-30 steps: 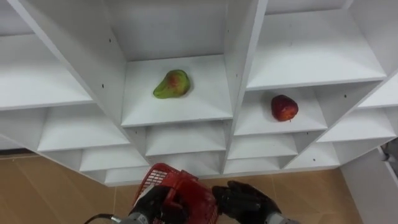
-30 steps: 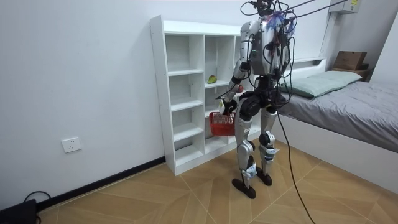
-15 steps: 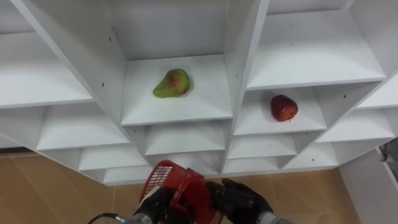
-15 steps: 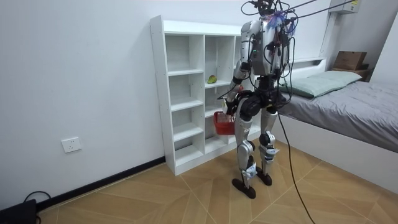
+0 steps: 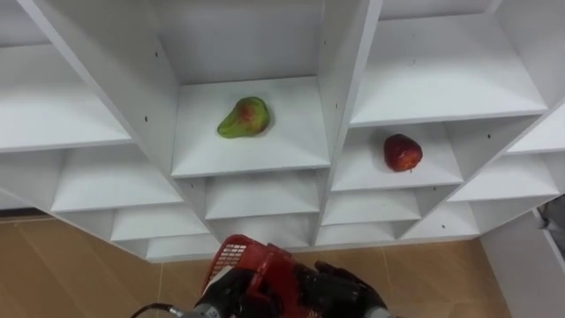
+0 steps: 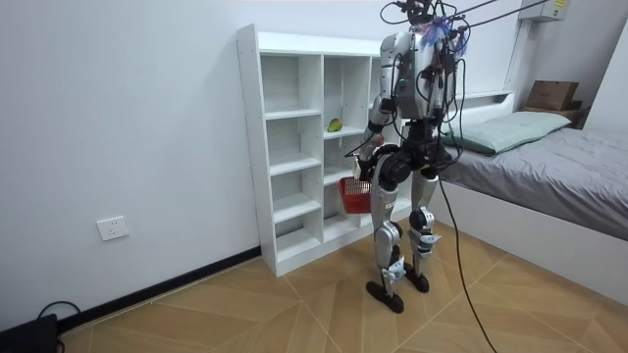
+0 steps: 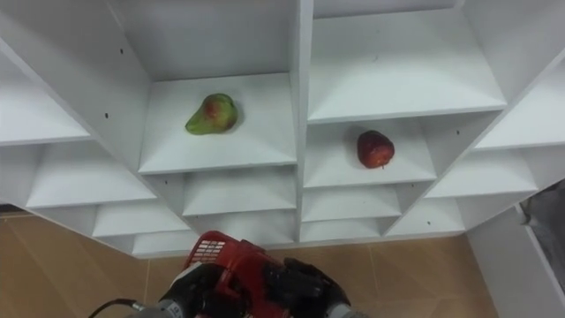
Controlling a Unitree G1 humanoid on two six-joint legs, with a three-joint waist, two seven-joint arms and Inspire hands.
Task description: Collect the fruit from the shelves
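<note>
A green-and-red pear lies on a middle shelf of the white closet. One compartment to the right and a shelf lower lies a red apple. Low in the eye views, a red mesh basket hangs in front of the shelves. My left hand is curled on the basket's left side. At the basket's right side, my right hand rests against it with relaxed fingers. In the room view I stand upright facing the closet, with the basket at hip height and the pear on its shelf.
The other closet compartments are bare. Wooden floor lies below. A bed stands at the room view's right, close behind me. A white panel edges the lower right of the eye view.
The basket has shifted a little to the right. My right hand has moved left until it touches the basket's side. The fruits have not moved.
</note>
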